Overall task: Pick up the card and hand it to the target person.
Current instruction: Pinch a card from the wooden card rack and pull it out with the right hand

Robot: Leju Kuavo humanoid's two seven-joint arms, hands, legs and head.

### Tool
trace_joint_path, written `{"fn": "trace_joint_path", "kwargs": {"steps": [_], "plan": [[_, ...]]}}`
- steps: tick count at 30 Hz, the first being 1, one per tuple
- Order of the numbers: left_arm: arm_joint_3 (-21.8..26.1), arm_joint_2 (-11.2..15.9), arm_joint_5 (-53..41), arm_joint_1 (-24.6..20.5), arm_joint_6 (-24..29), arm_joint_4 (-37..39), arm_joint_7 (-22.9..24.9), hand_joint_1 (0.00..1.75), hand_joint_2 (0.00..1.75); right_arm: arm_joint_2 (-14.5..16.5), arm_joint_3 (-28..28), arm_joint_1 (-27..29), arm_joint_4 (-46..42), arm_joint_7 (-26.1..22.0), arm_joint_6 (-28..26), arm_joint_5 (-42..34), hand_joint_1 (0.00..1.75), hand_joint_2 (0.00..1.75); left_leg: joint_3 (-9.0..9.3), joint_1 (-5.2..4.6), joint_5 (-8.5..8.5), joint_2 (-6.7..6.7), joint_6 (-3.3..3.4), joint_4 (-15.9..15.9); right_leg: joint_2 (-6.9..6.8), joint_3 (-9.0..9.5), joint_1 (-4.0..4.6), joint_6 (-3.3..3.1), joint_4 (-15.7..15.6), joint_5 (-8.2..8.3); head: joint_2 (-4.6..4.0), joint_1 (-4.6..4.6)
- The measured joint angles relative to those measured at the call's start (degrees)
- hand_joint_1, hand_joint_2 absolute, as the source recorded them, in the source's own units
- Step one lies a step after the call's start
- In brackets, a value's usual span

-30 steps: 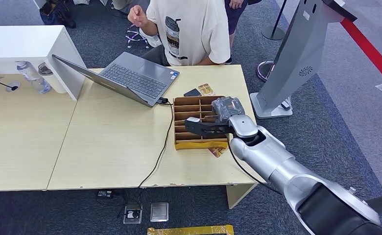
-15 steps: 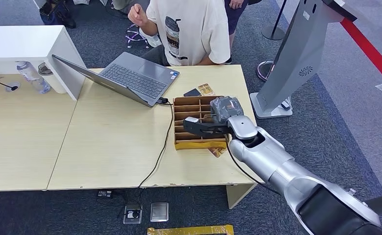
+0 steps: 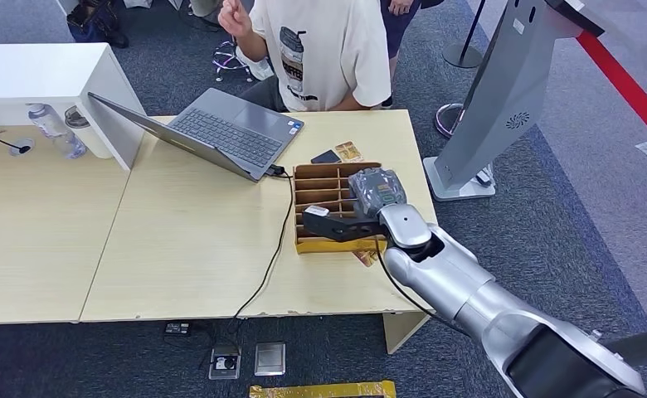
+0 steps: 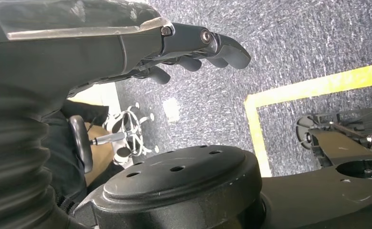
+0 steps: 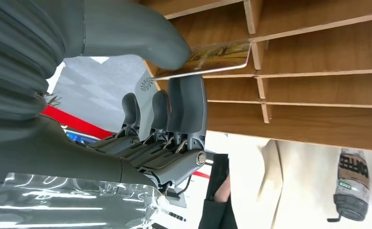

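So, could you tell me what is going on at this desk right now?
The robot's right hand pinches a gold card between thumb and finger, over the wooden divided tray on the table. A person in a cream T-shirt sits across the table behind a laptop. The left hand hangs by the floor, holding nothing.
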Motion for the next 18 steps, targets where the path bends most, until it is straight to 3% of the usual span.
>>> {"fn": "trace_joint_path", "kwargs": {"steps": [6,11,18], "plan": [[-0.02,-0.01,-0.09,0.00,0.00,0.00,-0.08,0.00,1.75,-0.38,-0.02,0.32,-1.44,0.08,0.01,0.26,1.42,1.75,0.00,0.00,0.00,0.00,0.00,0.00,0.00,0.00,0.00,0.00,0.00,0.00,0.00,0.01],[-0.02,-0.01,-0.16,-0.01,-0.07,0.00,-0.08,0.00,1.75,-1.05,-0.23,0.46,-3.01,0.33,0.12,0.63,1.71,1.75,0.00,0.00,0.00,0.00,0.00,0.00,0.00,0.00,0.00,0.00,0.00,0.00,0.00,0.03],[-0.01,0.01,-0.10,0.00,-0.27,0.00,-0.09,0.00,1.75,-2.12,-0.83,0.78,-5.70,0.50,0.55,1.27,1.75,1.75,0.00,0.00,0.00,0.00,0.00,0.00,0.00,0.00,0.00,0.00,0.00,0.00,0.00,0.01]]}}
